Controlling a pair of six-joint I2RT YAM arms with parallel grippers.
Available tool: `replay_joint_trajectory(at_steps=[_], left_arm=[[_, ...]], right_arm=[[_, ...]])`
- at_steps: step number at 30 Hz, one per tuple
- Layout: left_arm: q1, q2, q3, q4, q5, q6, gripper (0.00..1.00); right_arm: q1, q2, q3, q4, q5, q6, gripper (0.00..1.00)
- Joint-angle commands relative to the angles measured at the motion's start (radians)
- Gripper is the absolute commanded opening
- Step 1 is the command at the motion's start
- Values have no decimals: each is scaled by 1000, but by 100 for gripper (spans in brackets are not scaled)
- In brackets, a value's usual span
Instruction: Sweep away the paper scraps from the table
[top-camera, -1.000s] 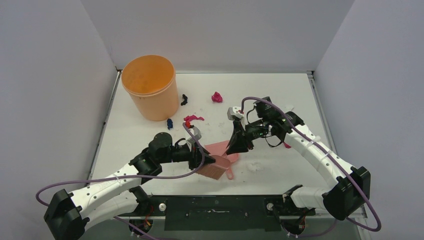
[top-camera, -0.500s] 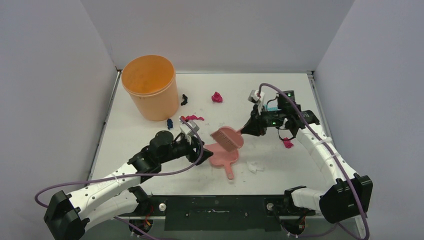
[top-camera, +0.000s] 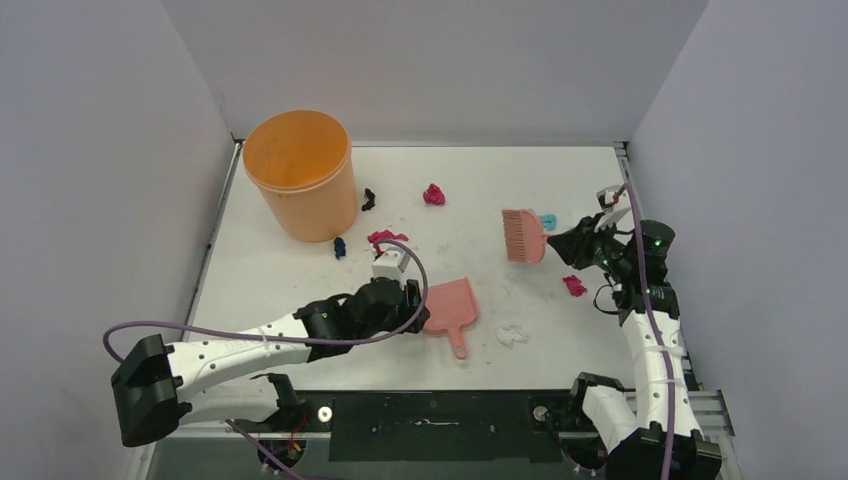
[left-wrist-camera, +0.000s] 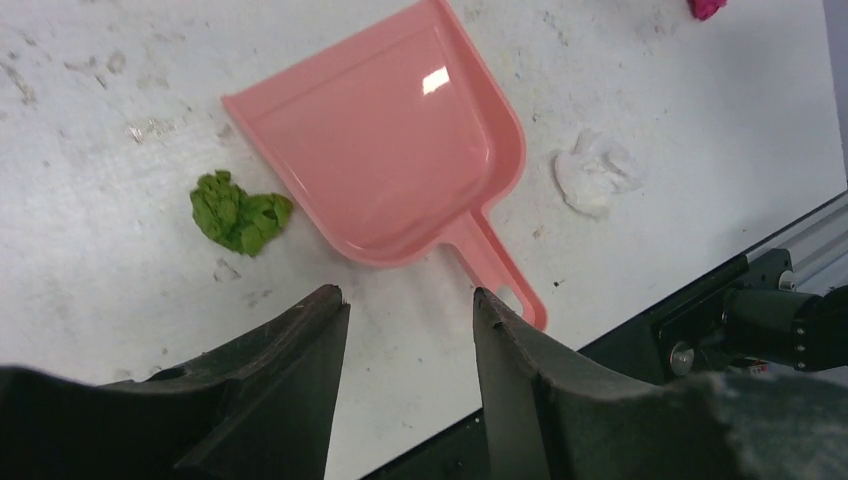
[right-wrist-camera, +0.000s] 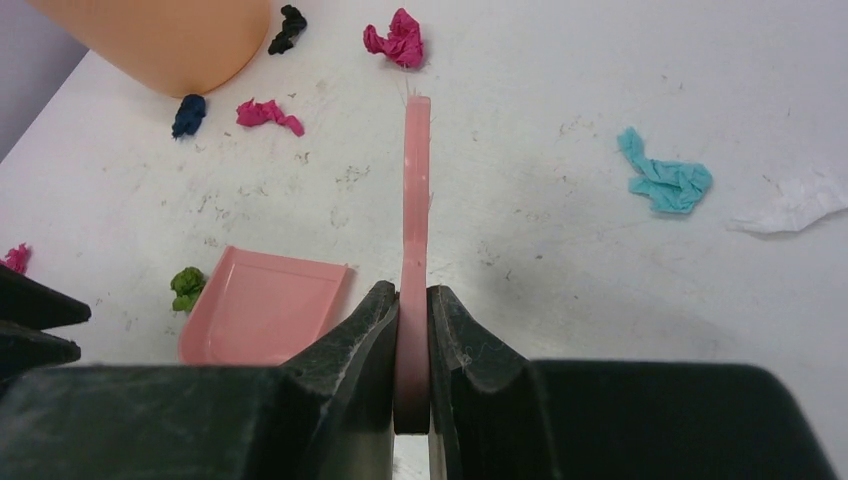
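Now pink plastic hand brush (top-camera: 523, 236) has changed sides: gone from beside pink plastic dustpan (left-wrist-camera: 390, 170), carried over right half of white desk (top-camera: 300, 290), my right fingers (top-camera: 565, 243) clenched on its handle. Left fingers (top-camera: 412, 300) released, empty, hovering by dustpan's left edge. Crumpled paper scraps (top-camera: 433, 194) all lie on desk, none in pan; teal one just beside brush. I reckon sweeping starts from here, nothing collected yet.

The top camera looks down from six o'clock over the whole worktop (top-camera: 560, 180). The left wrist camera looks closely downward, the right faces nine o'clock; all share the dustpan (top-camera: 452, 305).
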Motion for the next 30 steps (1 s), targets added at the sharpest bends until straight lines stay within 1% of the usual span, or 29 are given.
replay_joint_trajectory(at_steps=[1,7,12,16,23,26,30], left_arm=[[-94,48,52,-94,-177,-251,47],[-142,169,46,-72,-183,-345,48],[-156,260,74,-18,-182,-356,48],[-156,352,143,-52,-173,-365,48],[-146,494,230,-58,-160,-346,49],[-135,547,268,-53,-143,-321,50],[-126,593,322,-67,-161,-271,51]], right_arm=[[-39,-36,-22,158,-9,74,5],[-116,-53,-66,213,-81,132,5],[-123,-56,-75,208,-98,127,5],[-123,-62,-75,211,-102,125,5],[-124,-72,-77,209,-108,122,5],[-124,-70,-74,203,-112,120,5],[-124,-79,-72,199,-114,115,5]])
